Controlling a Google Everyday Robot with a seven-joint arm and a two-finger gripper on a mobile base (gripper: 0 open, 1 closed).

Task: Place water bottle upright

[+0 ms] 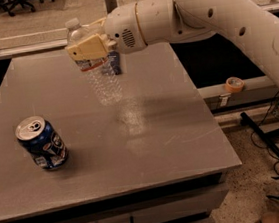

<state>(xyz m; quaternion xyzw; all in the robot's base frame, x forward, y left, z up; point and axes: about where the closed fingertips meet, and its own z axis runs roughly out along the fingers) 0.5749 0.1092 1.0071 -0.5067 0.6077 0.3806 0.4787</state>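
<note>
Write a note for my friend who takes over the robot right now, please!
Gripper: shut on the small clear ribbed plastic water bottle, over the far middle of the grey table.
Bottle: cap up, leaning a little, base seemingly just off the tabletop.
Blue soda can: standing near the left front, apart from the bottle.
Done: bottle lifted and mostly righted.
Left: straighten it, set it on its base, let go.

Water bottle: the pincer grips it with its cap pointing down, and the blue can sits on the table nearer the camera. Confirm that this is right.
Not quite. The camera view shows the water bottle with its white cap at the top, not pointing down. The rest holds: the pincer grips it at the label band, and the blue can sits on the table nearer the camera.
</note>
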